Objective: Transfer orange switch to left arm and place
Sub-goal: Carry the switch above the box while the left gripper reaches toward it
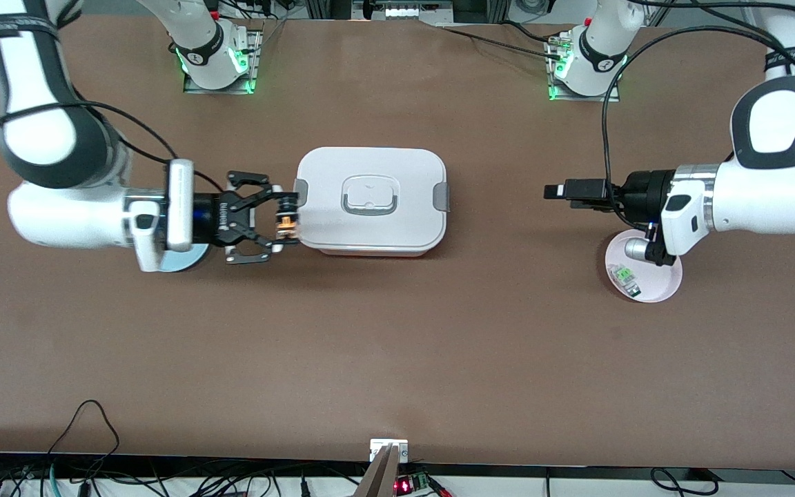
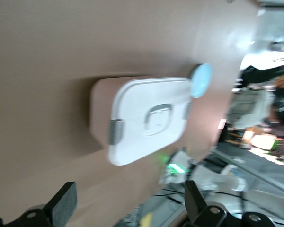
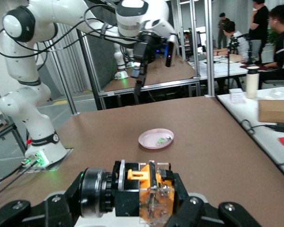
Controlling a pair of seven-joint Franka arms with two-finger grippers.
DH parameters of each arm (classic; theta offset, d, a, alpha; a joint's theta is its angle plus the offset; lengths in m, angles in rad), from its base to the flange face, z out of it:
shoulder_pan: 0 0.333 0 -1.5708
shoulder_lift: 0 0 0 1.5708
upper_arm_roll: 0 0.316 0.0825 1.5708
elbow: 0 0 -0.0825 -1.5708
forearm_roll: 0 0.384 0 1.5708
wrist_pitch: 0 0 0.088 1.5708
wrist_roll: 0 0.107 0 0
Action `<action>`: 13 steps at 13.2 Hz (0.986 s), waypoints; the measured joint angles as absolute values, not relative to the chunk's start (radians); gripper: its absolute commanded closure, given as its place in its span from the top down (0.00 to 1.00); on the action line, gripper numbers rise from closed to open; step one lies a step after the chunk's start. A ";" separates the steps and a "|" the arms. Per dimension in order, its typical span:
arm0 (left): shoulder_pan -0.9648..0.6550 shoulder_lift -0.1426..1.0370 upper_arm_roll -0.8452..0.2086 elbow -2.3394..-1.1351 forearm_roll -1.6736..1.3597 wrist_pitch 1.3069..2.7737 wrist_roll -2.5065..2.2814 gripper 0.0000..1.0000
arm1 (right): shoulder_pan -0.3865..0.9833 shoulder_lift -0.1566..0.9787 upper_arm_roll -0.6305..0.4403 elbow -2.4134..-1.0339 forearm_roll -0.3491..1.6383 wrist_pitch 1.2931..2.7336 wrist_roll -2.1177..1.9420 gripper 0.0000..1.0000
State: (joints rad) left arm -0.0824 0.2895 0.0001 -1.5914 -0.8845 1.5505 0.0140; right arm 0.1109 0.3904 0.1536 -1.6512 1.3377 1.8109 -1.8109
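Note:
My right gripper [image 1: 292, 219] is shut on the orange switch [image 1: 286, 223] and holds it in the air at the box's end toward the right arm. In the right wrist view the switch [image 3: 151, 189] sits between the jaws of my right gripper [image 3: 137, 210], black body with orange parts. The white lidded box [image 1: 372, 200] stands mid-table and also shows in the left wrist view [image 2: 149, 118]. My left gripper [image 1: 555, 192] is open and empty, up over the table between the box and a pink plate. Its fingers stand wide apart in the left wrist view [image 2: 128, 196].
A pink plate [image 1: 649, 281] holding a green-and-clear component [image 1: 625, 277] lies under the left arm's wrist; it shows in the right wrist view [image 3: 155, 138]. A pale blue plate [image 1: 183, 261] lies under the right arm's wrist. Cables run along the table's near edge.

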 measured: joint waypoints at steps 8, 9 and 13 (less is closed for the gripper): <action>-0.095 0.361 -0.077 -1.602 -1.269 1.661 0.215 1.00 | 0.329 0.458 0.157 -1.652 1.596 2.051 -1.875 0.36; -0.097 0.371 -0.099 -1.602 -1.286 1.722 0.222 1.00 | 0.348 0.458 0.158 -1.652 1.606 2.077 -1.875 0.36; -0.113 0.411 -0.205 -1.611 -1.341 1.917 0.257 1.00 | 0.371 0.458 0.183 -1.651 1.638 2.137 -1.875 0.36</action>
